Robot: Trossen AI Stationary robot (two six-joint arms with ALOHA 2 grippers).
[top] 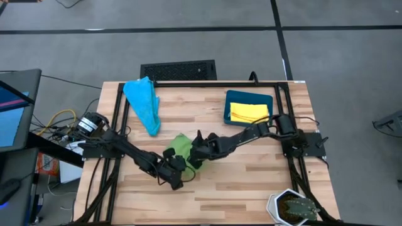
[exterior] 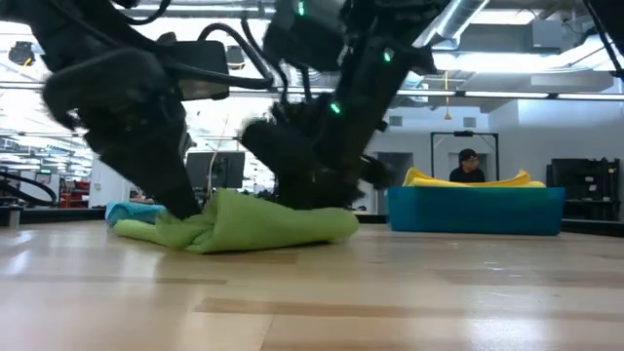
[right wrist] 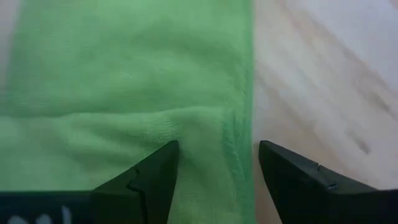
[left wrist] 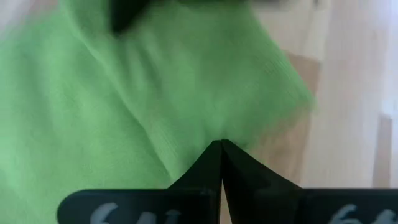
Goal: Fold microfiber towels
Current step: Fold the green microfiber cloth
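A partly folded green microfiber towel [top: 183, 149] lies on the wooden table near its middle, with both grippers on it. My left gripper [left wrist: 221, 146] comes in from the table's left and is shut on the towel's near-left part. My right gripper [right wrist: 217, 155] comes in from the right and is open over one edge of the towel, with one finger [right wrist: 158, 171] above the cloth and the other [right wrist: 292, 174] above bare wood. A light blue towel [top: 143, 103] lies bunched at the far left. A yellow towel [top: 248, 113] lies in the teal bin [top: 229, 103]. My left gripper pinches a crease of the green towel [left wrist: 199, 134] between its two shut fingertips, slanting down from the table's left. The towel lies folded over on the table, with its creases running toward the fingertips [exterior: 185, 210]. My right gripper is low over the towel's edge [right wrist: 239, 124]; I cannot tell whether it touches the cloth.
The teal bin [exterior: 478, 210] stands at the table's far right. A potted plant [top: 292, 207] sits at the near right corner. Bare wood lies along the near edge and between the towels and the bin. A person [exterior: 468, 166] sits in the room beyond the table.
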